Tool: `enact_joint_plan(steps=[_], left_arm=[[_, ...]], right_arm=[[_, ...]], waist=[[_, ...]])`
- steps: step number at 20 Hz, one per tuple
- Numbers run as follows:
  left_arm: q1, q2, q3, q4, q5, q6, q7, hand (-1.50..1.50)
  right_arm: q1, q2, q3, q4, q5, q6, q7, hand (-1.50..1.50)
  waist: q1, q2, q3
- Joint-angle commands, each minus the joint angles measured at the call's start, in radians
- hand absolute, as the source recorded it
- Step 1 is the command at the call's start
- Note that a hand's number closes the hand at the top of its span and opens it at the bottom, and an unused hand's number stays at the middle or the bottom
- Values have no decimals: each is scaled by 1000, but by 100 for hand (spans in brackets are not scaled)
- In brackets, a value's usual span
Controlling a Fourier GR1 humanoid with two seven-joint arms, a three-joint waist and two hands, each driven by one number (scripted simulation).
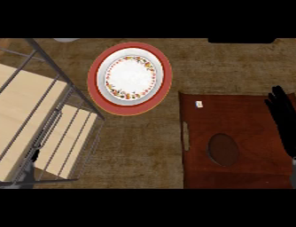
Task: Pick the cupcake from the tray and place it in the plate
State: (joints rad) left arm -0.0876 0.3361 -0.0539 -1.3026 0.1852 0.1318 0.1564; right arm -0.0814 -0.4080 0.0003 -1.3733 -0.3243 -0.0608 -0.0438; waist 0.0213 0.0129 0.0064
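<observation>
Nothing is done yet as far as I can judge: the plate (130, 78) at the far centre holds nothing, and the cupcake (223, 150) sits on the tray (242, 173) near me, to the right. My right hand (293, 120) hangs over the tray's right edge, fingers straight and released, touching nothing.

Brown mottled counter top (144, 150); grey wire rack (43, 128) over pale wooden boards (6, 111) at left; dim, even light.
</observation>
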Motion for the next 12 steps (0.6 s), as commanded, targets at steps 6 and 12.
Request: enact_joint_plan(steps=[6,12], left_arm=[[-5,80,-39,-380,-35,-125,-159,0],[-59,77,17,-362,3,-98,-107,0]], right_arm=[[-258,162,393,-180,122,213,-63,150],[-140,163,550,-128,577,-131,-7,-150]], waist=[[88,-33,-5],[-31,-15,-6]])
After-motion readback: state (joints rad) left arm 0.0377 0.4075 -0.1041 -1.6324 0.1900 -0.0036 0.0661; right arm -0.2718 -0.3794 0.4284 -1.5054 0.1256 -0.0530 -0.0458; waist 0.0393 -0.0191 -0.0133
